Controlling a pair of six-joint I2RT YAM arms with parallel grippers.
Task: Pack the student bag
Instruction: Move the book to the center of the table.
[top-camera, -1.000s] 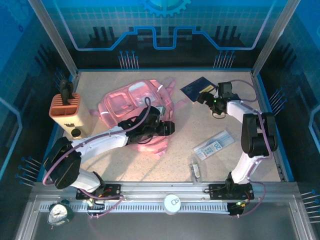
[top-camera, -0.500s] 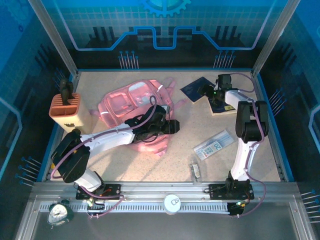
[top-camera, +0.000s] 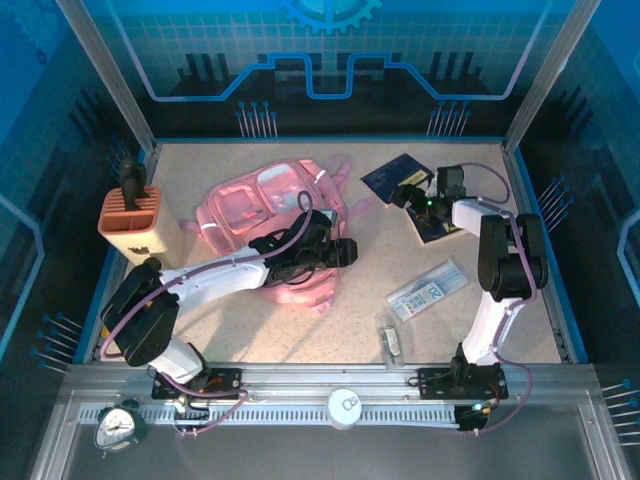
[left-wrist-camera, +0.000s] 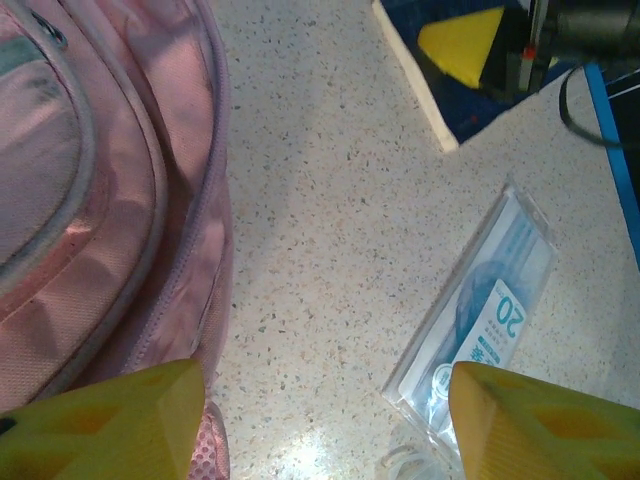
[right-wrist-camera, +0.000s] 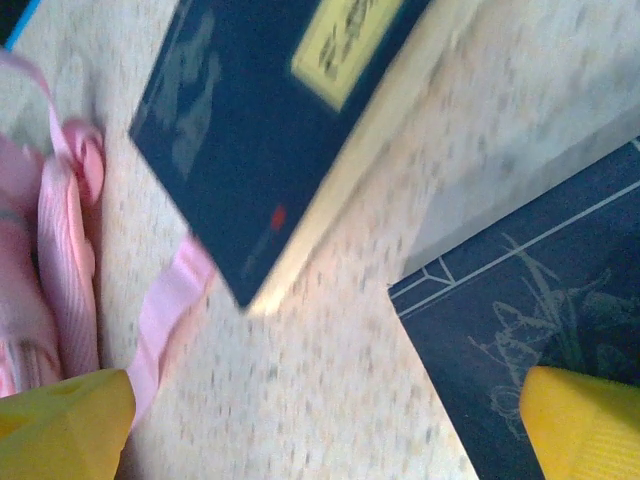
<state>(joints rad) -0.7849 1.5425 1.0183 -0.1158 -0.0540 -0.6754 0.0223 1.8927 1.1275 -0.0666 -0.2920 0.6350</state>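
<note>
Pink fabric marks the bag (top-camera: 262, 205), which lies on the table (top-camera: 520, 330) left of centre, toward the back. An orange-and-cream pen holder (top-camera: 130, 225) stands just left of it. The left arm (top-camera: 210, 280) reaches along the bag's near side, and the left jaws sit at its right edge. The right arm (top-camera: 510, 260) bends back to the far right corner, where the right jaws hang between two dark blue books, a far book (top-camera: 388, 178) and a near book (top-camera: 438, 230). A clear packet (top-camera: 428, 290) lies well apart from the bag, on the right half of the table.

From the left wrist, two yellow fingertips (left-wrist-camera: 100, 420) stand wide apart at the bottom corners with only speckled table between them, so the left jaws are open and hold nothing. The bag (left-wrist-camera: 100, 200) covers the left side, its seams curving down just beside the left fingertip. The packet (left-wrist-camera: 480, 320), printed with "20", lies tilted by the right fingertip. A blue book (left-wrist-camera: 470, 110) with a cream edge shows at the top; I cannot tell which of the two it is.

From the right wrist, the yellow fingertips (right-wrist-camera: 60, 425) sit at opposite bottom corners, so the right jaws are fully open and empty. The far book (right-wrist-camera: 270, 130), with a yellow label, lies above, the near book (right-wrist-camera: 520, 330) at lower right. A pink strap (right-wrist-camera: 160, 310) of the bag (right-wrist-camera: 40, 250) runs just beside the far book's corner.
</note>
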